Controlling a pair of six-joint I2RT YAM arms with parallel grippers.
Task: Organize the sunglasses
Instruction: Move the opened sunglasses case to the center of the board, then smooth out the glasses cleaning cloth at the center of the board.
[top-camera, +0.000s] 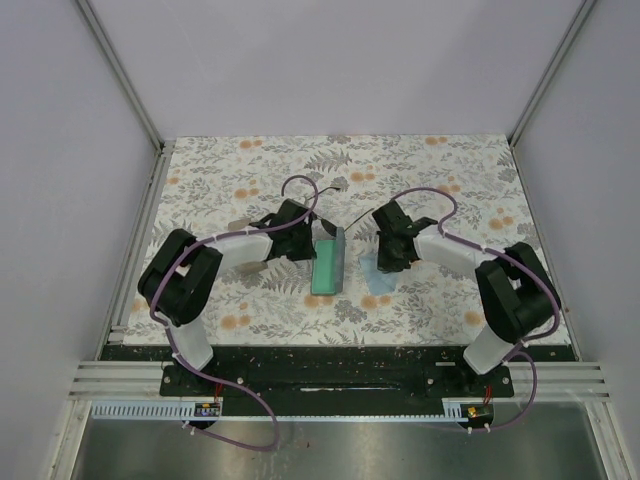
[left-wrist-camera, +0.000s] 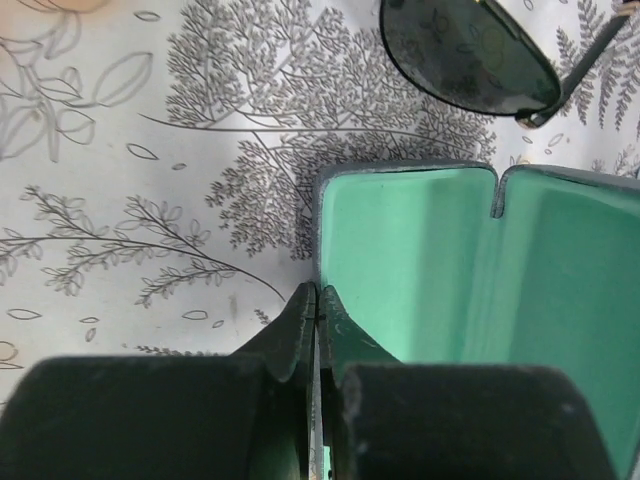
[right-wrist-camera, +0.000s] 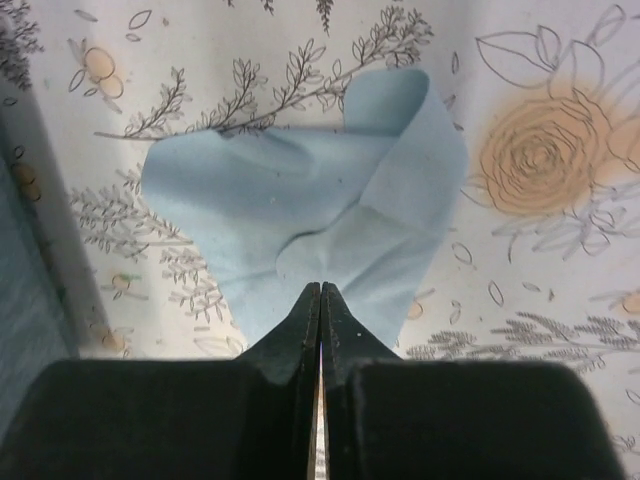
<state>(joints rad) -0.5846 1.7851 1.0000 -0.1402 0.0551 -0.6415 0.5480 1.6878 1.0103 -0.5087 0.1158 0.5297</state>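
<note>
Floral-print desk (top-camera: 450, 170) carries everything. The teal case (left-wrist-camera: 420, 260) lies open mid-desk, green lining up. The light-blue cloth (right-wrist-camera: 300, 190) is crumpled just right of it. The black wire-framed sunglasses (left-wrist-camera: 465, 50) lie on the desk just beyond the case's far edge, not in it; one dark lens and a thin arm show. The purple pair can't be made out.

Left end effector (left-wrist-camera: 316, 300) is closed tight and looks pinched on the case's left wall, one finger inside and one outside. Right end effector (right-wrist-camera: 321, 295) is closed too, its tips just above the cloth, not holding it.

Likely step: shift the open case while the cloth stays put. To do it well, keep the wall pinch firm so the case doesn't skid or flip shut. Move the case gently rather than jerking it — the sunglasses sit close and thin frames snag easily.

No brand, label or writing readable anywhere.
</note>
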